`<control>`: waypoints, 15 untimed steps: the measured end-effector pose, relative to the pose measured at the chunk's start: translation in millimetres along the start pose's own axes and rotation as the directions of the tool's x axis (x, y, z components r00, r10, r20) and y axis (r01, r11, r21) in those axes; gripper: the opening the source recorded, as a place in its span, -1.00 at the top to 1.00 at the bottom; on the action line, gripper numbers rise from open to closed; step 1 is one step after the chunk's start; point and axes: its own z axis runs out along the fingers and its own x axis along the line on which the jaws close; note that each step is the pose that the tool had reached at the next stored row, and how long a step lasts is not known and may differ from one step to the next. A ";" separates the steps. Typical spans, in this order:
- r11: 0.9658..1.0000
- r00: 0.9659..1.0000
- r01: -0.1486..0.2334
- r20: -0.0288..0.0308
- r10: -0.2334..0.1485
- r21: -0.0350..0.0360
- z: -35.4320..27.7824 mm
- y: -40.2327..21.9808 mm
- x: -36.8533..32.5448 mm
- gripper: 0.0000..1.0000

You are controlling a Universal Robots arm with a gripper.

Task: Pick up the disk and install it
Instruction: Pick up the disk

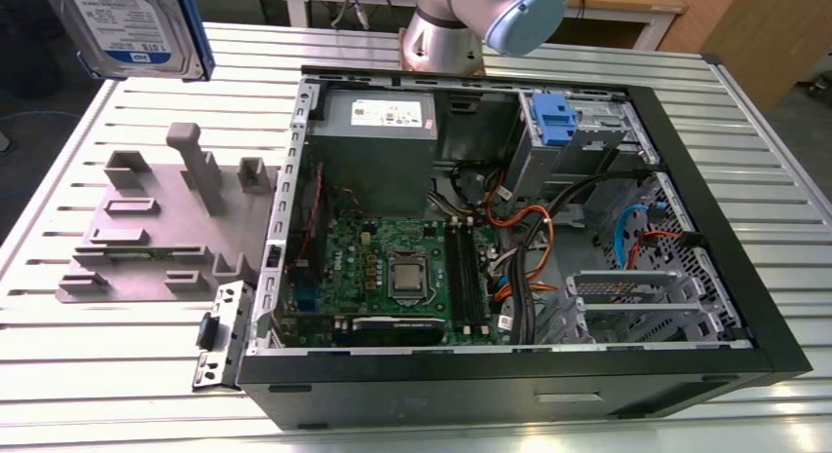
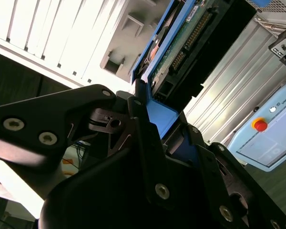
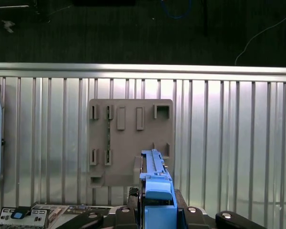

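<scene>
The disk (image 1: 131, 29), silver-grey with a white-and-blue label and a blue bracket, hangs in the air at the exterior view's upper left, above the slatted table. In the second wrist view my gripper (image 2: 164, 129) is shut on the disk (image 2: 181, 45) at its blue bracket end, and the green circuit-board side shows. The first wrist view has the disk (image 3: 155, 183) edge-on, rising from between my black fingers (image 3: 133, 210), above the grey holder plate (image 3: 131, 138).
An open computer case (image 1: 728, 278) lies on the table, with motherboard, cables, a grey power supply box (image 1: 377, 112) and a drive bay with a blue tab (image 1: 552, 117). The grey moulded fixture (image 1: 156, 229) sits to its left. The arm's base (image 1: 449, 34) stands behind the case.
</scene>
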 end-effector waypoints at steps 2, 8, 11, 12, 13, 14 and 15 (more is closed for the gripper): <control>1.000 1.000 0.000 0.000 0.000 0.000 -0.1 -2.4 0.2 0.27; 1.000 1.000 0.000 0.000 0.000 0.000 0.2 -12.9 0.3 0.27; 1.000 1.000 0.000 0.000 0.000 0.000 0.3 -13.9 1.7 0.27; 1.000 1.000 0.000 0.000 0.000 0.000 0.4 -14.0 2.6 0.27; 1.000 1.000 0.000 -0.001 0.000 0.000 0.4 -14.0 3.8 0.27; 1.000 1.000 0.000 -0.001 0.000 0.000 0.5 -14.0 5.2 0.27; 1.000 1.000 0.000 -0.001 0.000 0.000 0.6 -14.0 6.7 0.27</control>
